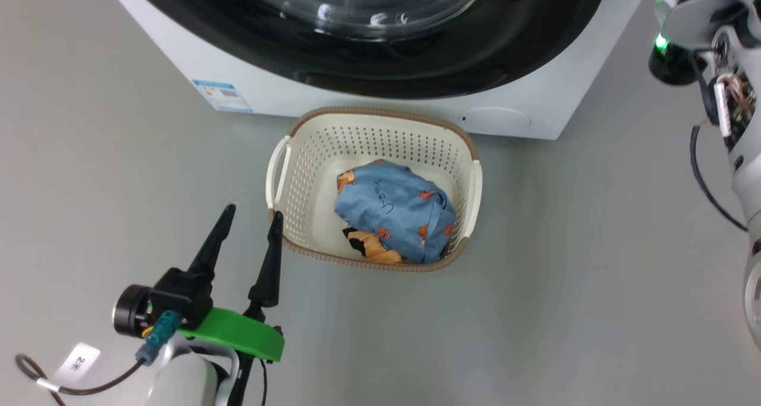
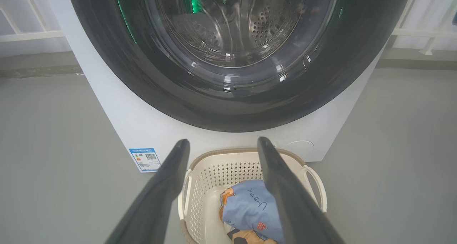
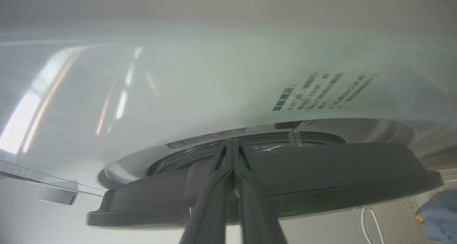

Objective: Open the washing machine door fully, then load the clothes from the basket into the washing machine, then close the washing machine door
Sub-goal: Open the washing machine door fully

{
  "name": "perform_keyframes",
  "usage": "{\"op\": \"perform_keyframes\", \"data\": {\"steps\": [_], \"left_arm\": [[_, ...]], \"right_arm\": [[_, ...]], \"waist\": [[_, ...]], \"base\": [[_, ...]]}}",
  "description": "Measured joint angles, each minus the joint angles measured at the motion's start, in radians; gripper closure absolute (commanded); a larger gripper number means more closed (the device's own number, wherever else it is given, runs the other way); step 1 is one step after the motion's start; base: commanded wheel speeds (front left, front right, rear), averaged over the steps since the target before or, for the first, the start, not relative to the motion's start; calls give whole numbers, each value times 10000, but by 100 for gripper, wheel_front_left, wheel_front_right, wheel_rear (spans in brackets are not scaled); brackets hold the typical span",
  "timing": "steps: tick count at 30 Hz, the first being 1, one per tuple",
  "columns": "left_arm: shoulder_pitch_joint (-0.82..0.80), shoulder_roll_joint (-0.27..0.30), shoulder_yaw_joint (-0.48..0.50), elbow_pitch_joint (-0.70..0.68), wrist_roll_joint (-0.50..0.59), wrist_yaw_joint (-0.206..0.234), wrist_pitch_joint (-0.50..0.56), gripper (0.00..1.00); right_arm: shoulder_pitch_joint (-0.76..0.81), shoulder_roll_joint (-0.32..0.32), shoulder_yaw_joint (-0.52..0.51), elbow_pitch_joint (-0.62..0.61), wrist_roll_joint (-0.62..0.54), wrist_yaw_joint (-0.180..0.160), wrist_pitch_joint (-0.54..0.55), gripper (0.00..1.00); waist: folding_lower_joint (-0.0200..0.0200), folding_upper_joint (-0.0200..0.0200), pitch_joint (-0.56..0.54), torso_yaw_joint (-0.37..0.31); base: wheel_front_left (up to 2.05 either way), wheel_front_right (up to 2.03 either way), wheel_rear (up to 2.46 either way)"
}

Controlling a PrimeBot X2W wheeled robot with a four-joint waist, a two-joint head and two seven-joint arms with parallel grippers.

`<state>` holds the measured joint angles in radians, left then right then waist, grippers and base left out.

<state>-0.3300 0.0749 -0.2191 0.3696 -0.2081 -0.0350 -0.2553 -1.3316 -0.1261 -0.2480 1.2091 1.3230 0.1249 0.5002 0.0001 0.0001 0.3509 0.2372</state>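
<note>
The white washing machine point(image 1: 267, 91) stands ahead, and its glossy black door point(image 1: 416, 67) with the glass bowl faces me. On the floor before it sits the cream basket point(image 1: 368, 144), the blue printed clothes point(image 1: 392, 210) bundled inside. My left gripper point(image 1: 252, 216) hovers open just left of the basket, nothing between its fingers; its wrist view looks over the basket point(image 2: 214, 172) and clothes point(image 2: 246, 204) at the door point(image 2: 228, 104). My right gripper point(image 3: 232, 144) is shut, its fingers lying across the door's rim point(image 3: 321, 172) with the tips at a narrow gap between rim and white front point(image 3: 178, 94).
Grey floor surrounds the machine and basket. My right forearm point(image 1: 713, 49), with a loose black cable, hangs at the upper right beside the machine's corner. A blue label point(image 1: 221, 95) marks the machine's lower left. White railings point(image 2: 28, 35) stand behind the machine.
</note>
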Motion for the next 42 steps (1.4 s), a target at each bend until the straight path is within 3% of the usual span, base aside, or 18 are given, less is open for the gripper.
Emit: {"op": "perform_keyframes", "data": {"steps": [15,24,33,42], "left_arm": [[-226,-278,121,4,171,-178,0,0],[-230,-311,261,77,180,-188,0,0],[-230,-376,378,174,278,-263,0,0],[-214,-393,504,207,351,-263,0,0]], "right_arm": [[-737,-56,535,568,-464,2,107,100],[-716,-117,803,587,-593,2,759,100],[-107,-38,1223,-119,-608,2,2405,100],[1303,479,1904,-1289,-479,2,3967,100]], "waist": [[-1,0,346,340],[-1,0,304,293],[-1,0,169,88],[-1,0,-84,-127]], "base": [[0,0,0],[0,0,0],[0,0,0],[0,0,0]]}}
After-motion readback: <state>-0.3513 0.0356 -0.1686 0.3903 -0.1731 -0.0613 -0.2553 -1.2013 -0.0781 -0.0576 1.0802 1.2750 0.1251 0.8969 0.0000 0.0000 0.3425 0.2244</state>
